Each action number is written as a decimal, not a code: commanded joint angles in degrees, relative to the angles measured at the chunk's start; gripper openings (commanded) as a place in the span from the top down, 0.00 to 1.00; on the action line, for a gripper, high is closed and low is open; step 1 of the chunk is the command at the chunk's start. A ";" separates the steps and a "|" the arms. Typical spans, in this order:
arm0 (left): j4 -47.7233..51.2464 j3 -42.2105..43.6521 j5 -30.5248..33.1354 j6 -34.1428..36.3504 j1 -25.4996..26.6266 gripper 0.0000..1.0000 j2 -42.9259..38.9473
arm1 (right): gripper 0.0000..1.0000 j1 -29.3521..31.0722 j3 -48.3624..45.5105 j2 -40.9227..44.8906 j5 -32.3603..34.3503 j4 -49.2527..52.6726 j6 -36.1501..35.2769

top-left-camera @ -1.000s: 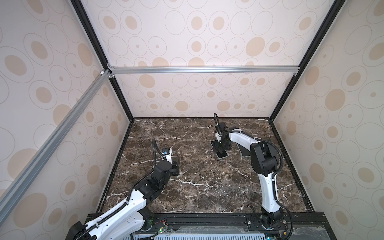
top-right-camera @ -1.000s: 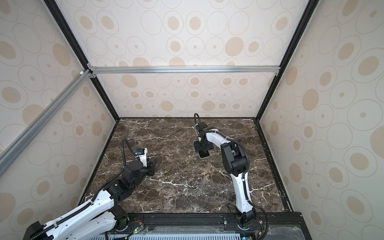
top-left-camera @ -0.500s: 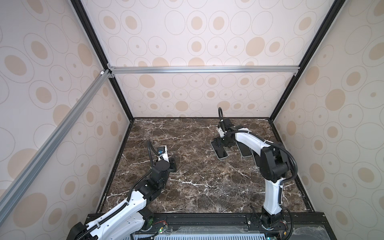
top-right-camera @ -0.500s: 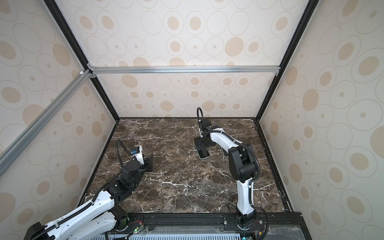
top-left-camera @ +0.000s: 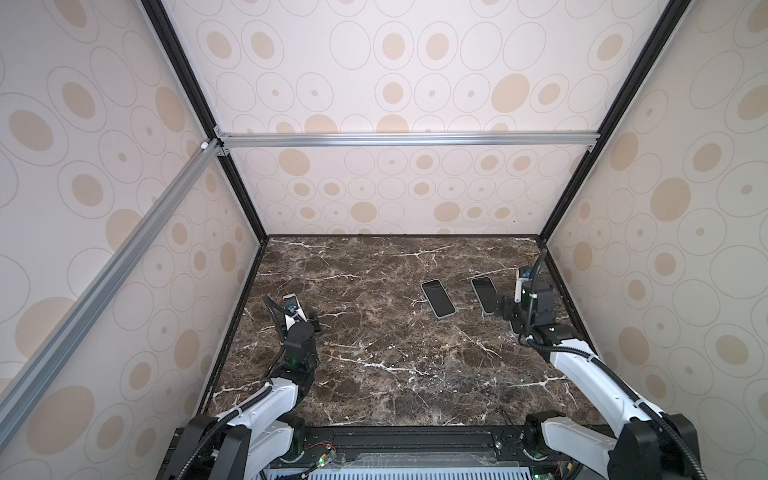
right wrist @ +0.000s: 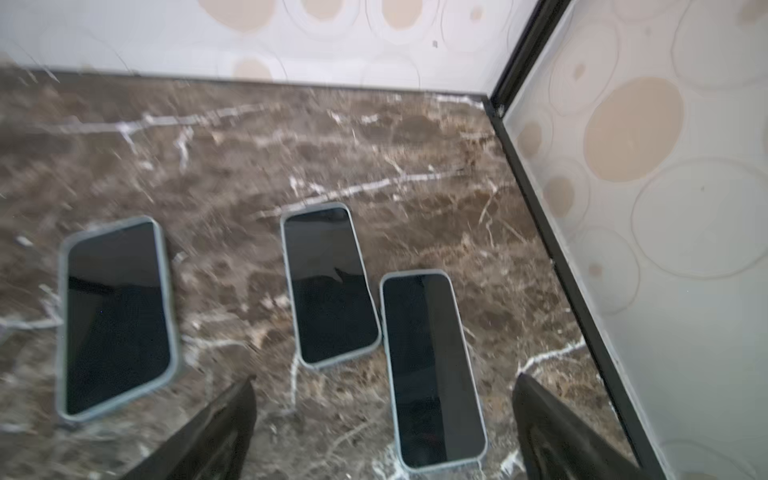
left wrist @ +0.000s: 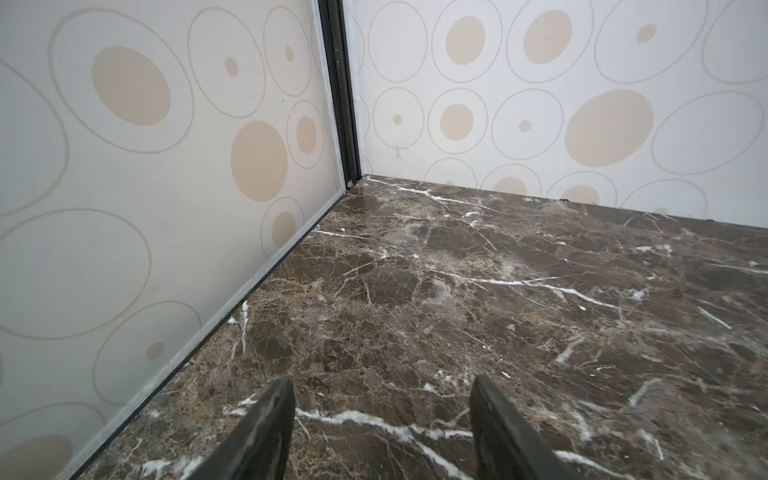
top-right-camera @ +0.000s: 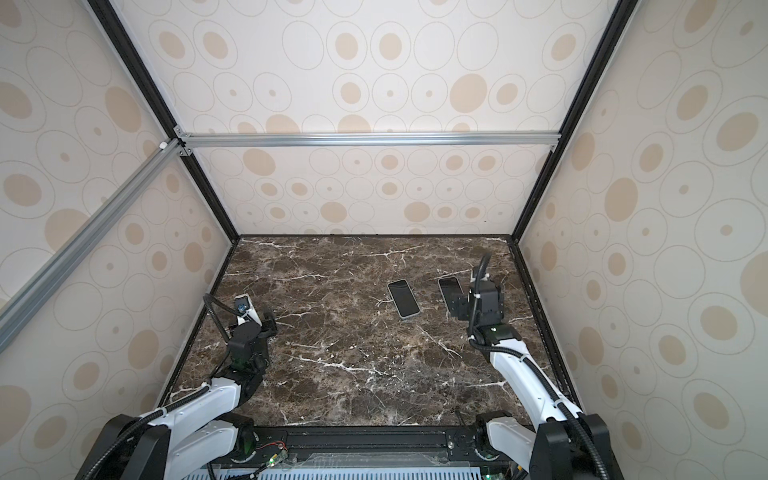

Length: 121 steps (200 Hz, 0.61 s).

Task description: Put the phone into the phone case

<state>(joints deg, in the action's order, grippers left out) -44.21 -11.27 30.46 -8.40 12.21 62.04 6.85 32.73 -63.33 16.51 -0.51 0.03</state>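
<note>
Three dark-screened phones with pale grey-green rims lie flat on the marble, at the right towards the back. The one nearest the middle (right wrist: 116, 316) (top-left-camera: 438, 303) (top-right-camera: 404, 298) has the thickest rim, like a phone case around it. A second phone (right wrist: 328, 286) (top-left-camera: 484, 294) (top-right-camera: 449, 291) lies beside it. The third (right wrist: 432, 370) lies under my right gripper and is hidden in both top views. I cannot tell a bare phone from a cased one. My right gripper (right wrist: 384, 376) (top-left-camera: 500, 311) (top-right-camera: 457, 309) hovers open and empty. My left gripper (left wrist: 382, 379) (top-left-camera: 309, 322) (top-right-camera: 268, 322) is open and empty by the left wall.
Patterned walls enclose the marble table (top-left-camera: 374, 332) on three sides. The right wall's black frame (right wrist: 552, 249) runs close beside the third phone. The left wall's lower edge (left wrist: 249, 286) runs close to the left gripper.
My right arm has drawn back from the middle phone to the right side, and its jaws have opened wider. The left arm has moved back towards the left wall with its jaws opening.
</note>
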 commanded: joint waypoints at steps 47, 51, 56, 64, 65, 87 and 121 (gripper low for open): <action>-36.65 6.88 -22.51 9.23 -7.20 0.30 14.63 | 0.02 -4.13 -8.70 -13.20 -15.00 -30.95 -7.15; -38.48 7.38 -22.69 9.39 -7.27 0.30 15.70 | 0.03 -4.20 -7.88 -13.39 -16.01 -29.44 -7.36; -40.07 7.80 -22.84 9.52 -7.37 0.29 16.71 | 0.02 -4.41 -7.17 -13.42 -17.25 -28.04 -7.52; -41.89 7.94 -23.12 9.79 -7.54 0.29 18.16 | 0.02 -4.96 -7.62 -14.31 -20.40 -30.70 -7.34; -42.04 7.93 -23.18 9.80 -7.55 0.28 18.22 | 0.02 -5.11 -7.70 -14.38 -20.74 -31.04 -7.25; -42.64 7.10 -23.57 9.16 -8.45 0.26 20.49 | 0.02 -6.09 -7.18 -15.28 -26.33 -31.91 -6.81; -47.89 7.22 -25.44 9.44 -8.90 0.21 25.67 | 0.02 -6.86 -8.40 -17.60 -35.22 -37.88 -6.42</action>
<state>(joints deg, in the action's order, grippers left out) -83.88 -3.27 7.75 -0.78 3.92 84.53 0.73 24.49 -78.65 -8.71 -30.52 -5.61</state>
